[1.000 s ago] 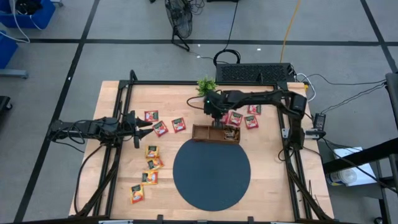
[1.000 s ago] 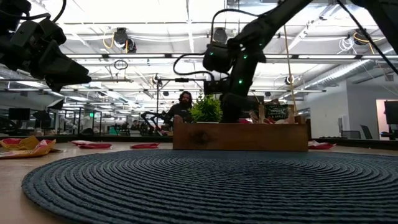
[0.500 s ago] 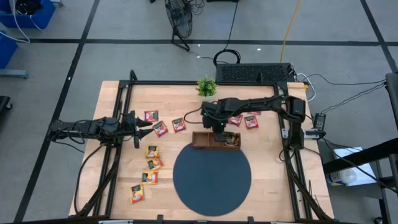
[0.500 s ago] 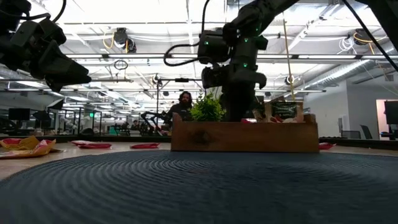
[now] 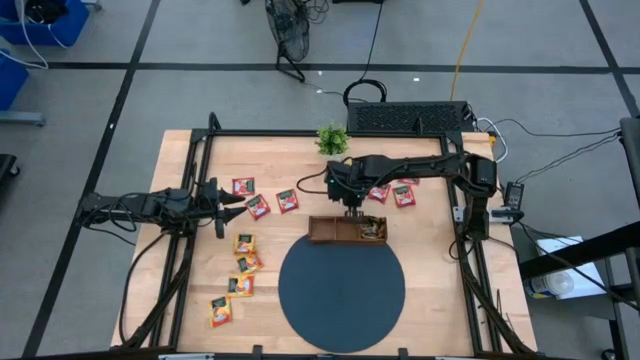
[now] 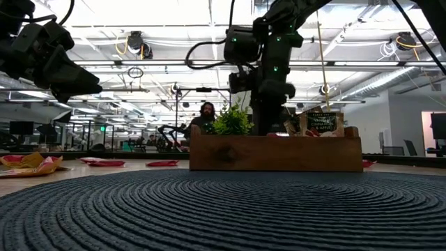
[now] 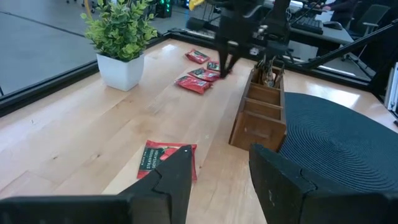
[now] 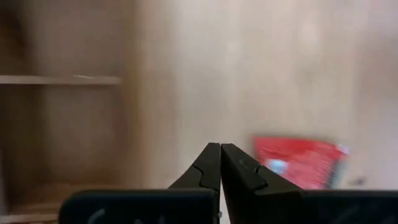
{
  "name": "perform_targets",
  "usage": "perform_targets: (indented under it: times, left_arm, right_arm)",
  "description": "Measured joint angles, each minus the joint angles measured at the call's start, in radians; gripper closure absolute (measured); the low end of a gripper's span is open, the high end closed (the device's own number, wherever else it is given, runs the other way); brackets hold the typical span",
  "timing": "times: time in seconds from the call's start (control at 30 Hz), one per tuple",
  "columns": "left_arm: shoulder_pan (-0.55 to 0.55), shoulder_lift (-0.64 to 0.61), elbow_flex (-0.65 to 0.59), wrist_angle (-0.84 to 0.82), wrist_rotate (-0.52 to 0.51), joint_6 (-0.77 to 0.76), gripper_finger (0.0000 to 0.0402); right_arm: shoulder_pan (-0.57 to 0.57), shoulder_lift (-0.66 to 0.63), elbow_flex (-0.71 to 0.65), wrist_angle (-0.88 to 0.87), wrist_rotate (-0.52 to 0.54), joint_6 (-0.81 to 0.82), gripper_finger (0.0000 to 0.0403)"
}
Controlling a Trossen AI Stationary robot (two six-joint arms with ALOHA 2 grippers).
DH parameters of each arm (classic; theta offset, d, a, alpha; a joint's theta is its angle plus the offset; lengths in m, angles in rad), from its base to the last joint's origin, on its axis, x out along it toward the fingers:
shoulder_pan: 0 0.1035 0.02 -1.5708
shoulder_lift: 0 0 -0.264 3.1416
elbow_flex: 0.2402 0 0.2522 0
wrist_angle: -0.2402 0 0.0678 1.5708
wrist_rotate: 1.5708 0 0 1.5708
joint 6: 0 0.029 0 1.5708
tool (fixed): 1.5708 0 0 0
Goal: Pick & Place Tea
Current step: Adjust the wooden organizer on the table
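Red tea sachets lie flat on the table at the far left [image 5: 258, 205] and far right [image 5: 403, 195], with yellow-orange ones [image 5: 244, 262] at the near left. The brown wooden tray [image 5: 347, 230] stands by the far rim of the dark round mat [image 5: 341, 295]. Its right compartment holds upright sachets [image 6: 320, 123]. My right gripper [image 5: 352, 208] is shut and points down over bare table just beyond the tray's far side; nothing sits between its fingers [image 8: 211, 163]. My left gripper [image 7: 221, 168] waits open at the table's left, a red sachet [image 7: 166, 158] before it.
A small green potted plant [image 5: 332, 138] stands at the table's far edge behind the tray. Black frame rails [image 5: 190, 250] run along the table's left and right sides. A person [image 6: 207, 115] sits in the room beyond the table.
The tray has slid toward the table's near edge, and the mat with it. My right gripper, shut all the while, went the same way behind it and has risen a little. The left arm has kept still.
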Motion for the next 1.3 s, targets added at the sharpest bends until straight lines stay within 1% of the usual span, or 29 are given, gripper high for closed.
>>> perform_targets:
  times: [0.07,0.13,0.37,0.6,0.73,0.83,1.03,1.23,1.27,1.3]
  left_arm:
    - [0.000,0.000,0.000,0.000,0.000,0.000,0.0240]
    - [0.000,0.000,0.000,0.000,0.000,0.000,0.0240]
    - [0.000,0.000,0.000,0.000,0.000,0.000,0.0240]
    - [0.000,0.000,0.000,0.000,0.000,0.000,0.0240]
    - [0.000,0.000,0.000,0.000,0.000,0.000,0.0240]
    - [0.000,0.000,0.000,0.000,0.000,0.000,0.0240]
    - [0.000,0.000,0.000,0.000,0.000,0.000,0.0240]
    - [0.000,0.000,0.000,0.000,0.000,0.000,0.0240]
    - [0.000,0.000,0.000,0.000,0.000,0.000,0.0240]
    - [0.000,0.000,0.000,0.000,0.000,0.000,0.0240]
  right_arm:
    - [0.006,0.000,0.000,0.012,-0.047,0.000,0.0403]
    - [0.010,0.000,0.000,0.021,-0.069,-0.001,0.0403]
    - [-0.002,0.000,0.000,0.023,-0.063,-0.037,0.0403]
    - [-0.014,0.010,-0.003,0.026,-0.069,-0.035,0.0403]
    - [-0.010,0.008,-0.059,0.078,-0.072,-0.037,0.0403]
    - [-0.007,0.010,-0.099,0.072,-0.077,-0.033,0.0403]
    - [0.024,0.010,-0.129,0.077,-0.203,-0.016,0.0403]
    - [0.045,-0.007,-0.130,0.094,-0.188,-0.037,0.0403]
    - [0.045,-0.015,-0.130,0.100,-0.161,-0.037,0.0403]
    - [0.046,-0.028,-0.130,0.098,-0.108,-0.038,0.0403]
